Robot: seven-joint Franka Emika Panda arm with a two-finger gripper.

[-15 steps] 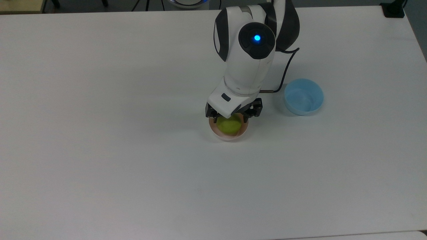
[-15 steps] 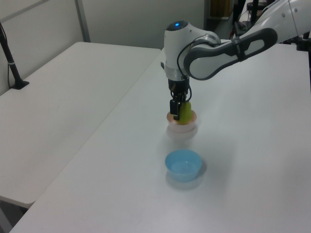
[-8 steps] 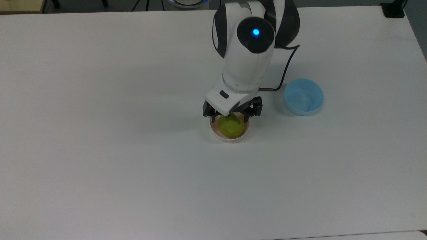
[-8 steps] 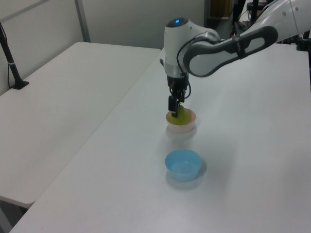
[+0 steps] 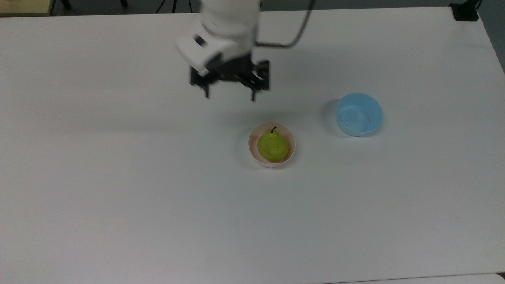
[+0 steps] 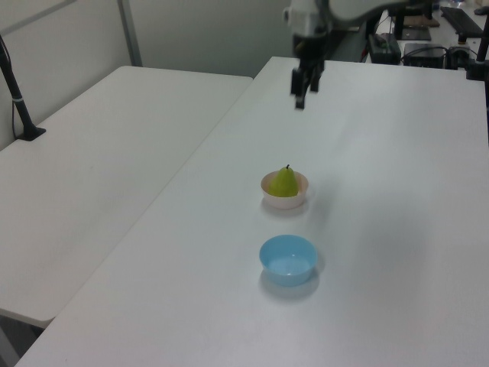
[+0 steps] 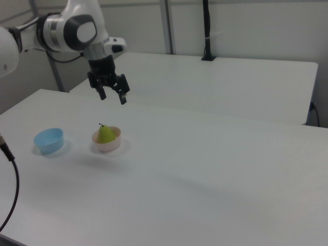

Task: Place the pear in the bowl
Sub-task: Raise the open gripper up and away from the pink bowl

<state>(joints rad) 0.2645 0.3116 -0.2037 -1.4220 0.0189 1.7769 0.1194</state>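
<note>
The yellow-green pear (image 5: 272,146) (image 6: 285,183) (image 7: 105,134) sits inside the pale pink bowl (image 5: 252,152) (image 6: 288,202) (image 7: 110,145), its dark stem pointing up. My gripper (image 5: 230,94) (image 6: 302,85) (image 7: 112,96) hangs open and empty high above the table. In the top view it is up and to the left of the bowl, well apart from the pear.
A light blue bowl (image 5: 359,114) (image 6: 288,260) (image 7: 48,140) stands empty on the white table (image 5: 118,177), to the right of the pink bowl in the top view. A second white table (image 6: 92,168) adjoins it. A black post (image 7: 206,31) stands at the far table's edge.
The gripper let go of the pear, which settled upright in the pink bowl. The arm then rose and swung away, toward the top view's upper left.
</note>
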